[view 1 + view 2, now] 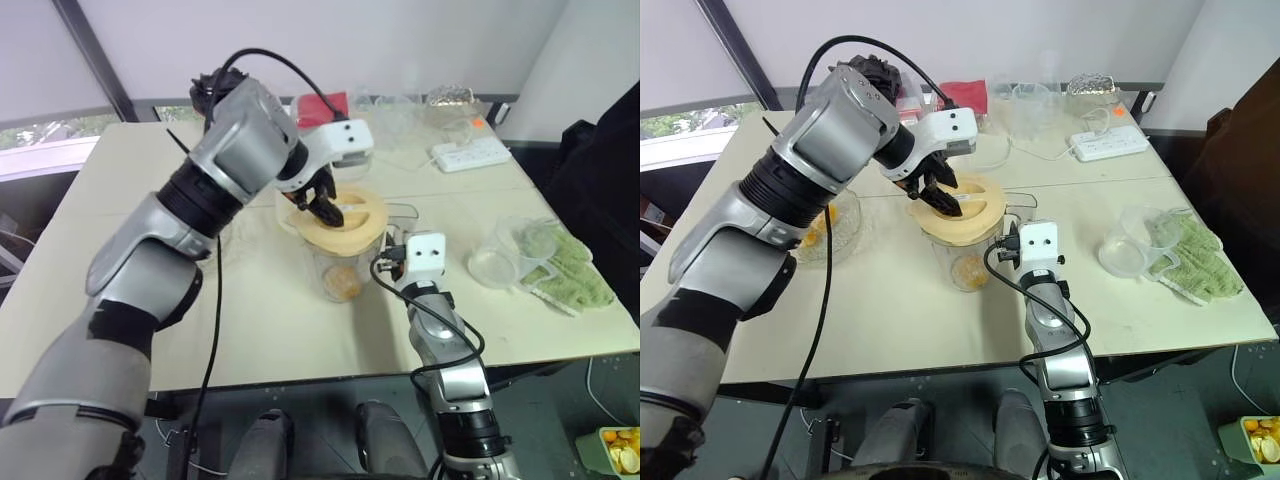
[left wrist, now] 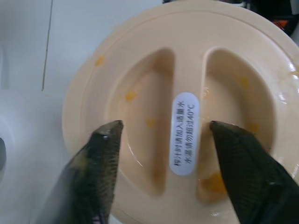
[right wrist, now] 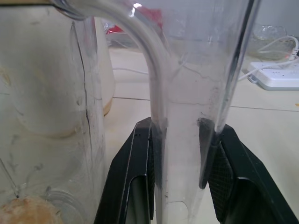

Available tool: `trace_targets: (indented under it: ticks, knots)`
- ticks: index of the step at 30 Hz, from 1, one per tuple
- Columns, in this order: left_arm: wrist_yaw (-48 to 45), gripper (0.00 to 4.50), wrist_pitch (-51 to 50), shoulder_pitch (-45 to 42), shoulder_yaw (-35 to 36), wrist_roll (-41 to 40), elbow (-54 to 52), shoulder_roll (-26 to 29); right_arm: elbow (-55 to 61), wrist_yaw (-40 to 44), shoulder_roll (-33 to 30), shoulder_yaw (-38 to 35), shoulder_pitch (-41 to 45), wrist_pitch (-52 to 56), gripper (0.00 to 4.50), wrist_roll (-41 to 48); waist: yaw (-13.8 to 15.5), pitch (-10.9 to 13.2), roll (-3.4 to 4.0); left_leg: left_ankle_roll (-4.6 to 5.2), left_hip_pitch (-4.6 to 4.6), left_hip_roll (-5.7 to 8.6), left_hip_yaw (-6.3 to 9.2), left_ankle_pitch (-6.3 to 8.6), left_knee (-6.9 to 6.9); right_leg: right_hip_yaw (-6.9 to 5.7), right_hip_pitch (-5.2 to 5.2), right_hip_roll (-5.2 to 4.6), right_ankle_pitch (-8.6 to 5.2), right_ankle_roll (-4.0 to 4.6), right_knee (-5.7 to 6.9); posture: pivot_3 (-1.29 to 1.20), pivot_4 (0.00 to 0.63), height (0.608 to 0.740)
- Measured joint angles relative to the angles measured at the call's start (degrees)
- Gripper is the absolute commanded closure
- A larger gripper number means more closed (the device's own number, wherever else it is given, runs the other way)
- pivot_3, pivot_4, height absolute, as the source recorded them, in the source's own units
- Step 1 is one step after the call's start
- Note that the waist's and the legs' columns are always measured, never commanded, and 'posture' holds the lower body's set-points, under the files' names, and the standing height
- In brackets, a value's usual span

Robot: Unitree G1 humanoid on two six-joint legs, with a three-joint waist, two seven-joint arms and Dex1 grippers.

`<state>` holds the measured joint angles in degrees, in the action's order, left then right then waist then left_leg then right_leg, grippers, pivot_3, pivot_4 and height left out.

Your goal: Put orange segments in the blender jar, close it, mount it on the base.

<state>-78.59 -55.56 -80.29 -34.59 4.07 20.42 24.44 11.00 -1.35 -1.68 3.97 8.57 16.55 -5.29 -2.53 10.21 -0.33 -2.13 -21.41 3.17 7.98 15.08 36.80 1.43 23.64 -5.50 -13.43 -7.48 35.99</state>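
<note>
The blender jar (image 1: 345,265) stands mid-table with orange segments (image 1: 343,283) at its bottom. A cream round lid (image 1: 365,215) lies on its mouth. My left gripper (image 2: 163,126) hangs open just over the lid, one finger on each side of the lid's raised middle bar (image 2: 184,135), gripping nothing. My right gripper (image 3: 180,126) is level at the jar's right side, shut on its clear handle (image 3: 159,93). The base (image 3: 60,84) shows cream-white behind the jar in the right wrist view. More orange segments lie in a glass dish (image 1: 835,235) under my left arm.
A white power strip (image 1: 472,153) and clear containers (image 1: 395,110) sit at the table's back right. A clear tub (image 1: 500,262) and a green cloth (image 1: 565,265) lie at the right edge. A box of orange pieces (image 1: 622,450) sits on the floor.
</note>
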Motion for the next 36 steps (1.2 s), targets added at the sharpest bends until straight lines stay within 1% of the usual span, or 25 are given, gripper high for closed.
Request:
trace_targets:
  ticks: [5,6,8,11,14,16,18,20,21,23,24,25,27,29,30,32,34,36]
  knots:
    - [2.7,1.34,2.3,0.6,3.2,-2.3,1.7,-1.3,0.1,0.0,0.0,0.0,0.0,-0.5,3.58,0.0,0.0,0.4,0.0,0.0,-0.03,0.01,-0.01,0.0,-0.02,0.0,0.05,0.0,0.09,-0.16,0.0,0.0,0.15,0.74]
    - [3.8,1.34,1.8,0.6,5.1,-3.3,2.7,-2.2,0.2,0.0,0.0,-0.1,0.0,-0.6,3.58,0.0,0.0,0.5,0.01,0.0,-0.04,0.01,-0.01,0.0,-0.02,0.0,0.05,0.0,0.1,-0.17,0.0,0.0,0.15,0.74]
    - [7.9,1.34,0.2,-0.1,11.3,-5.9,5.4,-4.8,0.5,0.2,-0.3,0.0,0.0,-0.7,3.58,0.0,0.0,0.7,-0.14,-0.01,-0.08,0.02,0.01,-0.01,-0.02,-0.01,0.08,0.0,0.11,-0.19,0.01,0.0,0.15,0.74]
    - [15.1,1.34,1.4,-4.1,25.0,-12.3,11.1,-8.6,1.1,1.0,-1.1,0.1,-0.2,-0.7,3.58,0.0,-0.1,0.9,-0.3,-0.03,-0.21,0.02,-0.04,-0.02,-0.03,0.0,0.27,-0.02,0.12,-0.22,0.01,0.0,0.15,0.74]
    - [19.6,1.34,3.0,-7.9,34.3,-17.2,14.3,-8.6,1.2,1.6,-1.7,0.2,-0.2,-0.8,3.58,0.0,-0.2,0.8,-0.27,-0.22,-0.03,0.03,-0.17,-0.13,-0.5,0.07,0.36,-0.06,0.12,-0.22,-0.02,0.0,0.15,0.74]
    - [20.5,1.34,5.8,-6.8,36.4,-18.4,14.4,-6.8,1.3,2.0,-1.9,0.2,-0.2,-0.8,3.58,0.0,-0.2,0.8,-0.18,-0.35,0.05,0.02,-0.17,-0.21,-0.72,0.09,0.4,-0.06,0.12,-0.21,-0.01,0.0,0.15,0.74]
    - [21.2,1.34,8.4,-2.5,37.7,-19.0,13.9,-4.6,1.3,2.2,-1.9,0.1,-0.2,-0.8,3.58,0.3,-0.2,0.7,-0.06,-0.49,0.05,0.01,-0.17,-0.29,-0.79,0.1,0.46,-0.05,0.14,-0.17,0.04,0.0,0.15,0.74]
    - [22.5,1.34,10.8,4.4,38.5,-19.1,11.8,-2.1,1.4,2.4,-1.9,-0.2,-0.3,-0.7,3.58,1.0,-0.2,0.8,-0.08,-0.69,-0.04,0.01,-0.15,-0.41,-0.81,0.13,0.58,-0.05,0.2,-0.08,0.07,0.0,0.15,0.74]
    - [23.0,1.34,12.1,8.7,38.8,-19.1,9.3,-0.9,1.7,2.6,-2.0,-0.5,-0.3,-0.6,3.58,1.3,-0.1,0.8,-0.09,-0.88,-0.09,0.01,-0.16,-0.51,-0.83,0.15,0.63,-0.05,0.32,0.11,0.06,0.0,0.15,0.74]
    - [24.0,1.34,14.5,16.8,39.6,-19.1,4.5,0.4,2.0,2.9,-2.3,-1.1,-0.2,-0.4,3.58,1.8,0.0,0.8,-0.15,-0.99,-0.18,0.02,-0.17,-0.57,-0.81,0.19,0.67,-0.07,0.36,0.18,0.05,0.0,0.15,0.74]
    - [24.5,1.34,16.7,22.1,40.3,-19.1,0.6,1.4,2.2,3.0,-2.4,-1.1,0.2,0.3,3.58,2.0,0.0,0.8,-0.16,-1.04,-0.22,0.02,-0.17,-0.6,-0.82,0.21,0.71,-0.08,0.4,0.22,0.0,0.0,0.15,0.74]
    - [25.2,1.34,20.9,30.2,41.2,-19.0,-5.2,2.2,2.5,3.4,-2.6,-1.2,0.9,1.6,3.58,2.2,-0.1,0.8,-0.14,-1.05,-0.22,0.02,-0.19,-0.6,-0.85,0.3,0.74,-0.12,0.41,0.23,-0.03,0.0,0.15,0.74]
    - [26.2,1.34,27.3,42.4,41.0,-18.3,-11.0,2.3,2.9,3.9,-3.9,-2.3,2.1,3.5,3.58,2.8,0.3,0.8,-0.18,-1.07,-0.28,0.05,-0.2,-0.61,-0.86,0.42,0.82,-0.15,0.42,0.25,-0.01,0.0,0.15,0.74]
    - [27.9,1.34,31.9,52.1,40.8,-17.7,-15.3,1.5,3.1,4.3,-5.5,-3.8,4.1,5.7,3.58,3.4,0.9,0.9,-0.26,-1.13,-0.53,0.06,-0.21,-0.64,-0.75,0.36,0.97,-0.15,0.46,0.3,-0.04,0.0,0.15,0.74]
    - [28.9,1.34,33.0,55.5,40.6,-17.3,-16.7,0.9,3.1,4.4,-6.3,-5.2,5.1,6.9,3.58,3.6,1.7,0.9,-0.29,-1.16,-0.72,0.08,-0.19,-0.67,-0.68,0.27,1.06,-0.15,0.49,0.34,-0.05,0.0,0.15,0.74]
    - [31.0,1.34,35.5,59.8,40.6,-17.0,-19.4,0.3,3.1,4.8,-7.7,-7.2,7.3,9.0,3.58,4.3,2.4,0.9,-0.34,-1.32,-1.02,0.08,-0.07,-0.77,-0.62,0.1,1.29,-0.15,0.59,0.49,-0.08,0.0,0.15,0.74]
    - [33.1,1.34,37.6,61.2,40.4,-17.1,-22.3,-0.8,3.2,5.2,-8.6,-8.9,9.2,10.8,3.58,5.2,2.9,0.9,-0.35,-1.34,-1.02,0.08,-0.09,-0.8,-0.61,0.08,1.27,-0.14,0.63,0.56,-0.11,0.0,0.15,0.74]
    - [35.4,1.34,38.4,61.6,40.4,-17.1,-24.9,-2.1,3.8,5.4,-9.1,-9.8,11.3,12.8,3.58,5.7,2.8,0.9,-0.33,-1.34,-0.98,0.06,-0.12,-0.81,-0.62,0.08,1.27,-0.13,0.64,0.58,-0.1,0.0,0.15,0.74]
